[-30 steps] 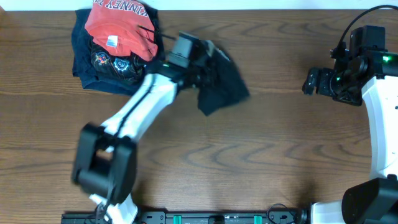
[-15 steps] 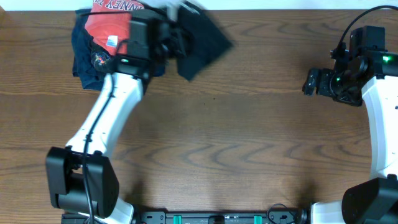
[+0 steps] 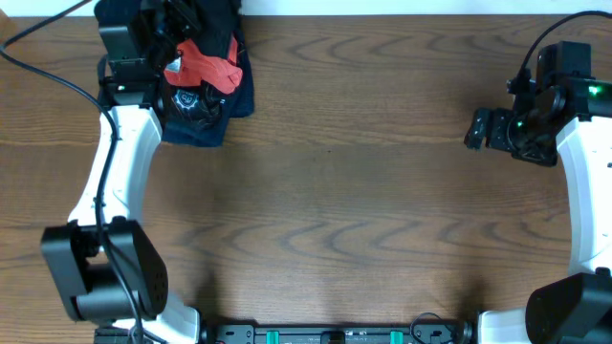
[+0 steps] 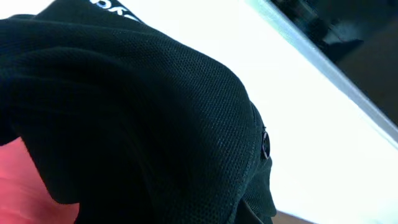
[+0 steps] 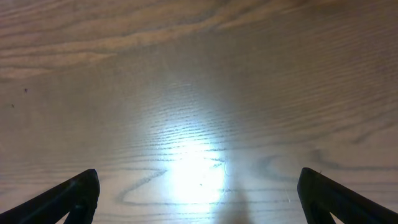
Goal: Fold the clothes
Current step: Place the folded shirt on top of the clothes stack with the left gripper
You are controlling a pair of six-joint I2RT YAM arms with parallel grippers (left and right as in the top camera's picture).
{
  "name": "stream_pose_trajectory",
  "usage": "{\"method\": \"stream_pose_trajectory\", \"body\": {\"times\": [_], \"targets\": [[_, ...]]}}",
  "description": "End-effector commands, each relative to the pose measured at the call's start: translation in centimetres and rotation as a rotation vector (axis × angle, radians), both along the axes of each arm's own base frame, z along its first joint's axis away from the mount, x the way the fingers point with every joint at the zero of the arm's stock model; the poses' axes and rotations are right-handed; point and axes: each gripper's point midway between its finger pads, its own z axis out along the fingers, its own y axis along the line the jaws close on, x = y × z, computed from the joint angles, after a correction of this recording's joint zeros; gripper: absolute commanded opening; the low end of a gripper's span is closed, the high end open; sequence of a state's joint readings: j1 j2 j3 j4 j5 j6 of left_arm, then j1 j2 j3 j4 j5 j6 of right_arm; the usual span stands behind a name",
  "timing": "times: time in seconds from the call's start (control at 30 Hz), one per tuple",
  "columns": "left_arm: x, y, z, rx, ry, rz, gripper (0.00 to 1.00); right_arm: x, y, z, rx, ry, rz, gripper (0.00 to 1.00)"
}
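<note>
Jaws: left gripper (image 3: 170,27) tight on one black garment (image 4: 137,124), right gripper (image 3: 475,128) spread; two shirts (image 3: 204,67).

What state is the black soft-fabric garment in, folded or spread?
Neither: bunched. The black soft-fabric garment is a crumpled heap over the red shirt, not laid flat.

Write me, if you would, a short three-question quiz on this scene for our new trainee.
1. True or false: the right gripper stands open over the table.
2. What holds the black garment? A: the left gripper. B: the other gripper. C: nothing, it lies flat on the wood.
3. Fill in: the red shirt lies on top of the ____ shirt.
Key: 1 true; 2 A; 3 navy, meaning the navy shirt.
</note>
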State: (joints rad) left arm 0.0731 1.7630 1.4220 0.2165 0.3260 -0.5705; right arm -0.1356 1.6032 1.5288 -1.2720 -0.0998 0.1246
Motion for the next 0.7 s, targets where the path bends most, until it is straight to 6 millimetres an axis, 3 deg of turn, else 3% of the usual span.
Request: {"method": "stream_pose_trajectory", "body": {"times": [0.0,0.13,0.17,0.2,0.23,0.27,0.37,0.47,0.53,0.67], "targets": [[1.5,2.7,-1.4,-0.006,0.022,0.091,0.06,-0.1,-0.3,0.1,-0.008,-0.001,0.0,0.99],[2.0,4.1,-5.5,-0.012,0.118,0.114,0.06,0.0,-0.3,0.1,-0.007,-0.003,-0.003,0.99],[1.9,4.2,-6.7,-0.015,0.159,0.116,0.13,0.0,-0.3,0.1,-0.007,-0.004,-0.003,0.99],[1.5,4.3,-7.9,-0.018,0.203,0.119,0.41,0.0,-0.3,0.2,-0.007,-0.005,-0.003,0.99],[1.1,4.4,-9.2,-0.019,0.257,0.125,0.82,0.0,-0.3,0.2,-0.007,-0.005,-0.003,0.99],[0.5,4.6,-10.3,-0.012,0.307,0.134,0.98,0.0,-0.3,0.2,-0.007,-0.005,-0.003,0.99],[-0.9,5.6,-12.4,0.032,0.405,0.155,0.98,0.1,-0.4,0.2,-0.008,-0.009,-0.003,0.99],[-2.0,6.7,-12.8,0.043,0.448,0.159,0.98,0.1,-0.4,0.2,-0.008,-0.009,-0.003,0.99],[-2.6,7.1,-11.7,0.038,0.44,0.145,0.98,0.1,-0.4,0.2,-0.008,-0.009,-0.003,0.99],[-3.9,8.1,-6.6,0.093,0.333,0.119,0.98,0.1,-0.4,0.2,-0.008,-0.009,-0.002,0.99]]}}
